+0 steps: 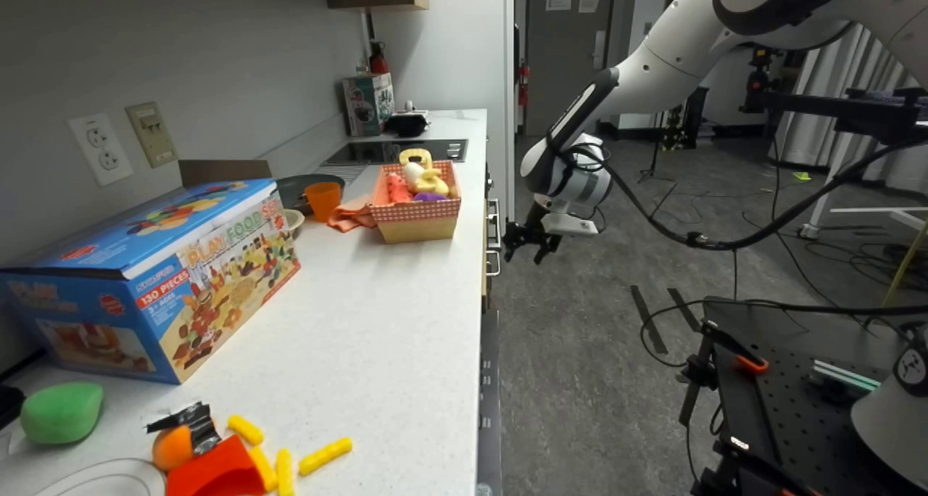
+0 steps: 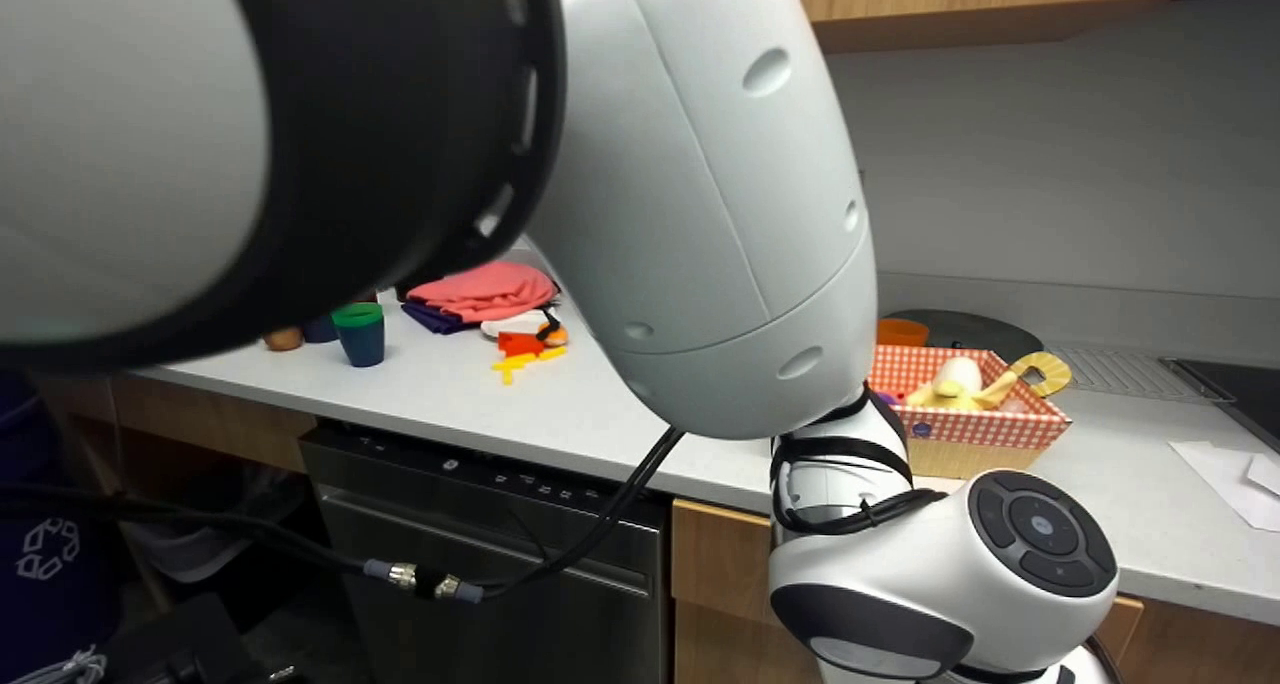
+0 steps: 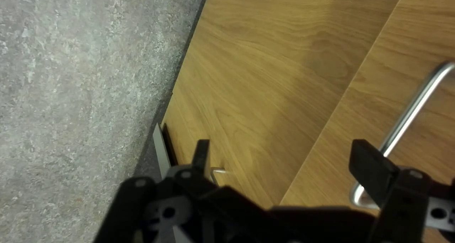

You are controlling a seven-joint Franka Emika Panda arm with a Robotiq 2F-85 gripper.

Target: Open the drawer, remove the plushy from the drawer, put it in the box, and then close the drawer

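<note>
A blue play-food carton (image 1: 163, 275) stands on the countertop (image 1: 391, 336). Yellow toy fries (image 1: 285, 473) lie beside a red fry holder (image 1: 217, 470). A duplex outlet (image 1: 101, 149) is mounted beside a switch plate (image 1: 151, 135). A dishwasher (image 2: 470, 544) sits beneath the countertop.

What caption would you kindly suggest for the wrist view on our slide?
An open gripper before wooden cabinet fronts, partly hiding the nearer metal handle.

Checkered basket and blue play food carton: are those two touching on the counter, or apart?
Apart. An exterior view shows it plainly: white countertop is visible between the printed side of the blue carton and the checkered basket.
</note>
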